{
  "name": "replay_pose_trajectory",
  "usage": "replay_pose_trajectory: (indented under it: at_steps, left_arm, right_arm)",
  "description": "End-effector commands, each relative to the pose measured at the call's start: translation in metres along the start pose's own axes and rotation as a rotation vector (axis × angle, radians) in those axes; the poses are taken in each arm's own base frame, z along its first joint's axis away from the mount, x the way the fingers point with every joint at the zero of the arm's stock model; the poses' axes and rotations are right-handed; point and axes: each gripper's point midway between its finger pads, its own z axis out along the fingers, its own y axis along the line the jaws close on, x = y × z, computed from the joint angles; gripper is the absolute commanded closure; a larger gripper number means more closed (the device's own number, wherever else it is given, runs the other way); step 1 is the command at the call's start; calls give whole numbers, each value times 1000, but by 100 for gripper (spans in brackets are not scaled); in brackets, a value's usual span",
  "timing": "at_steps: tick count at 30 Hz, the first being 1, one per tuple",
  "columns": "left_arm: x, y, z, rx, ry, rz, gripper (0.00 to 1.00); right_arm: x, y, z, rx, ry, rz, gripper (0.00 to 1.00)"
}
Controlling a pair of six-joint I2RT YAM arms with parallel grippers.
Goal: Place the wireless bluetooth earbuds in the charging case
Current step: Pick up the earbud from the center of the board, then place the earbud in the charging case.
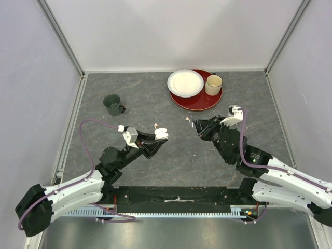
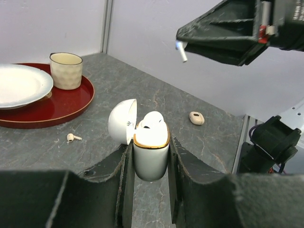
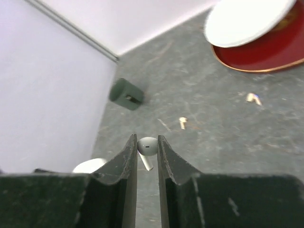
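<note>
Left gripper (image 2: 150, 145) clamps the open white gold-rimmed charging case (image 2: 151, 164) upright; right gripper (image 3: 147, 159), pinching a tiny white plastic earbud (image 3: 147, 146), should align it stem-down over the mouth before lowering.

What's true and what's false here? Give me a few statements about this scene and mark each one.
1. The left gripper holds the charging case with its lid open. True.
2. The right gripper is empty. False: it pinches an earbud between its fingers.
3. The beige cup stands on the red tray beside the white plate. True.
4. The green mug sits on the red tray. False: it stands on the table, well to the left of the tray.
5. Every earbud is already in the case. False: a loose earbud lies on the table near the tray.
</note>
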Motion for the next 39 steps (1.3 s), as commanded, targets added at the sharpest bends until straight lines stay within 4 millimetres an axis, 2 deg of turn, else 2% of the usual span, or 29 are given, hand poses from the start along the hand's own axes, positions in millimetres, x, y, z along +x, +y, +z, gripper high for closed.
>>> replay_pose_trajectory:
  at_steps: [1,7,16,30,39]
  left_arm:
    - [-33,-12,8,53,-125,-10,98]
    - [-36,-17,12,90,-142,-2,98]
    - [-45,-28,19,150,-184,8,98]
    - [-50,-33,23,166,-202,27,98]
    - [-51,-36,22,175,-208,34,98]
  right_arm:
    - [-34,47,-12,-162,-160,92,100]
    - [-29,80,-20,-296,-187,144,100]
    - [-6,108,-27,-376,-185,103,100]
    - [38,131,-30,-392,-139,3,100]
    - [49,132,-27,-372,-136,-16,100]
